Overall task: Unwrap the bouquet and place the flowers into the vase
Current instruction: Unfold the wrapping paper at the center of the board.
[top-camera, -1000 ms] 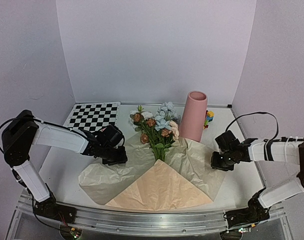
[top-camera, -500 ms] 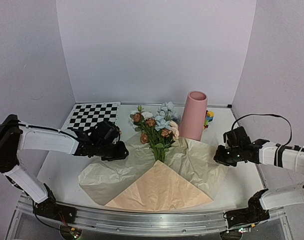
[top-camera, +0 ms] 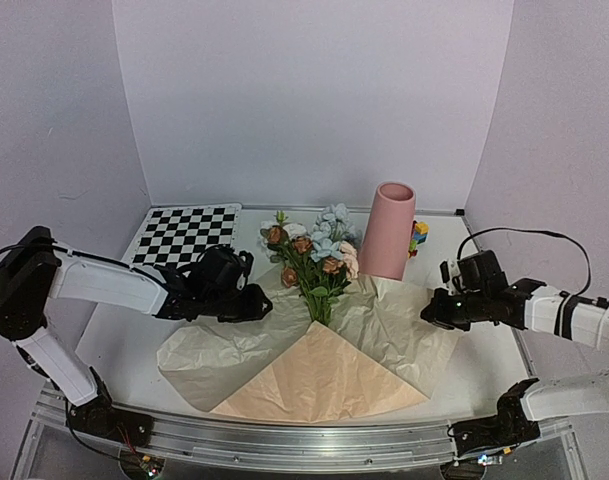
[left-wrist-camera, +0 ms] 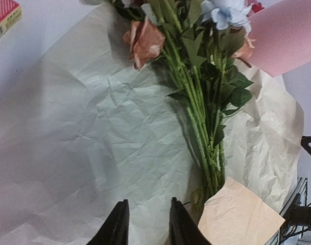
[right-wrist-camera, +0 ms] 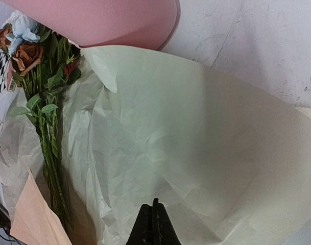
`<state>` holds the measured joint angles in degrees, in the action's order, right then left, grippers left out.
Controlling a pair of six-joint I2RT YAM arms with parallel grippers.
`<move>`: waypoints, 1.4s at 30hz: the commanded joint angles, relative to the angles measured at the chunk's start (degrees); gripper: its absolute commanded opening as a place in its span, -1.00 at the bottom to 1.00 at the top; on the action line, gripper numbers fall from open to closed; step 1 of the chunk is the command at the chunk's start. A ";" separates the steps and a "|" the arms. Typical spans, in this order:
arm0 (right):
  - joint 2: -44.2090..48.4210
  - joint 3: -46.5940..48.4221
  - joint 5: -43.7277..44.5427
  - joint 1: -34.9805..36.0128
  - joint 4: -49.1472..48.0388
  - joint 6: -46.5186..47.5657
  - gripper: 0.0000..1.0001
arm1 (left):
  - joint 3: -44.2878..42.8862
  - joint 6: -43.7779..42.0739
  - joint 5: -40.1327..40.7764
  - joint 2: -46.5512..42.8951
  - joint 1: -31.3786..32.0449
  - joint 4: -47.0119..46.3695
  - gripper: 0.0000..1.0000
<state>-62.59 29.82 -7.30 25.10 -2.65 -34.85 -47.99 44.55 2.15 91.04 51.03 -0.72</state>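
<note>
Pointing at the paper [left-wrist-camera: 84,143], the left gripper [left-wrist-camera: 148,203] is parted, the right gripper [right-wrist-camera: 154,205] clenched (plain only in wrist views).

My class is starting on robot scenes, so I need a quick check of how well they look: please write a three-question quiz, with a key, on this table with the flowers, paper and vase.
1. True or false: the flowers stand in the vase.
2. The right claw is: A wide open; B shut; C holding the vase.
3. Fill in: in the top view, the vase stands to the ___ of the flowers.
Key: 1 false, they lie on the paper; 2 B; 3 right.
</note>
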 commanded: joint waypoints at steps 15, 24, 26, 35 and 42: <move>-13.31 1.61 -8.29 2.83 -10.72 -0.27 -1.00 | -4.32 1.30 0.87 7.15 0.35 -2.62 -1.00; -24.47 5.47 -2.36 4.31 -11.56 -1.19 -1.00 | -5.72 2.13 2.66 12.07 0.11 -2.06 -1.00; -26.00 5.47 -0.53 4.29 -11.51 -1.69 -1.00 | -5.86 2.54 2.95 13.39 -0.22 -1.82 -1.00; -34.24 8.17 3.58 4.16 -11.46 -2.50 -1.00 | -4.47 5.34 5.20 17.05 -2.74 -1.56 -1.00; -38.30 12.77 4.93 2.68 -11.41 -1.17 -1.00 | -6.48 3.88 5.82 19.16 -4.75 -1.03 -1.00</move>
<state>-97.73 41.37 -6.54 28.96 -19.39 -36.85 -52.58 49.08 5.43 107.19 47.74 -4.73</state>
